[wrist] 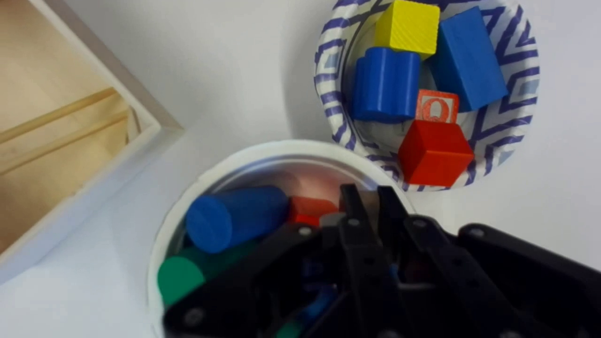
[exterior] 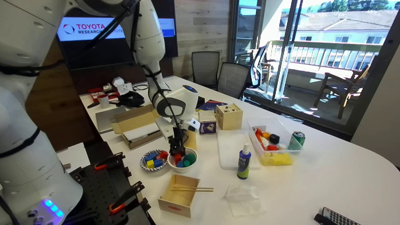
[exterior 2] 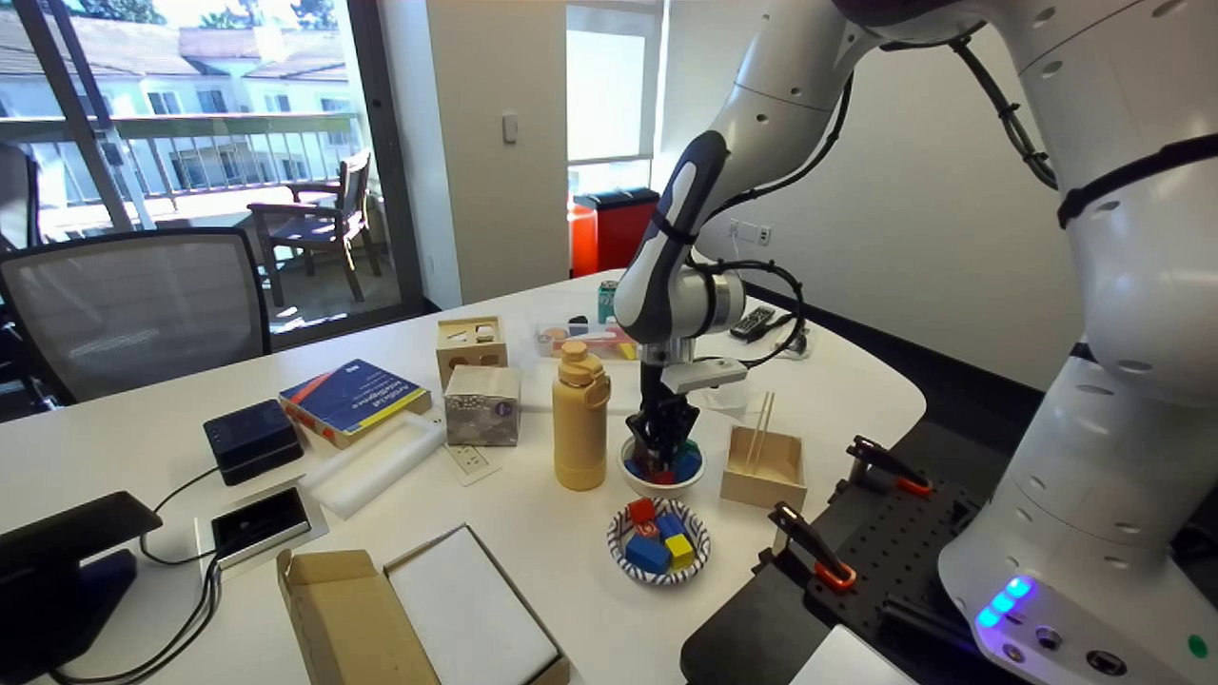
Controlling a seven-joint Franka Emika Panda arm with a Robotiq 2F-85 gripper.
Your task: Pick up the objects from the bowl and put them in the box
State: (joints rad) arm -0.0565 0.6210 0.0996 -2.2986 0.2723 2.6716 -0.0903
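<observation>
We have the gripper (wrist: 367, 191) pointing down at the white bowl (exterior: 182, 169), close to the near edge of the bench (exterior: 290, 193), the edge where the arm (exterior 2: 795, 105) stands. Its fingers (wrist: 353, 227) sit close together, just a slim gap in the wrist view; we cannot tell whether they pinch anything. In that bowl we see a blue cylinder (wrist: 249, 213), a green cylinder (wrist: 181, 279) and a red piece (wrist: 312, 209); the gripper partly hides the rest. Just beside it along the near edge we log the patterned bowl (wrist: 329, 89), with a yellow cube (wrist: 408, 30), a blue block (wrist: 469, 61), a blue fluted piece (wrist: 387, 84), a red cube (wrist: 434, 155) and a small letter block (wrist: 436, 107) inside. The wooden box (exterior: 181, 198) is just beside the white bowl, on the side toward the curved end; two sticks (wrist: 56, 114) lean over its wall, one end in, one end out. Yellow bottle (exterior 2: 579, 428) stands upright near the white bowl. Brown carton (exterior 2: 357, 618) lies open further along the near edge, away from the curved end. Nearer the far edge we get the clear bin (exterior: 278, 125) with a green can (exterior: 297, 139) next to it, plus the tissue box (exterior: 207, 125) just beside the holed wooden cube (exterior: 230, 118). Spray bottle (exterior: 243, 164) stands upright between wooden box and clear bin. Remote (exterior: 339, 217) lies near the curved end, well apart from both bowls.
</observation>
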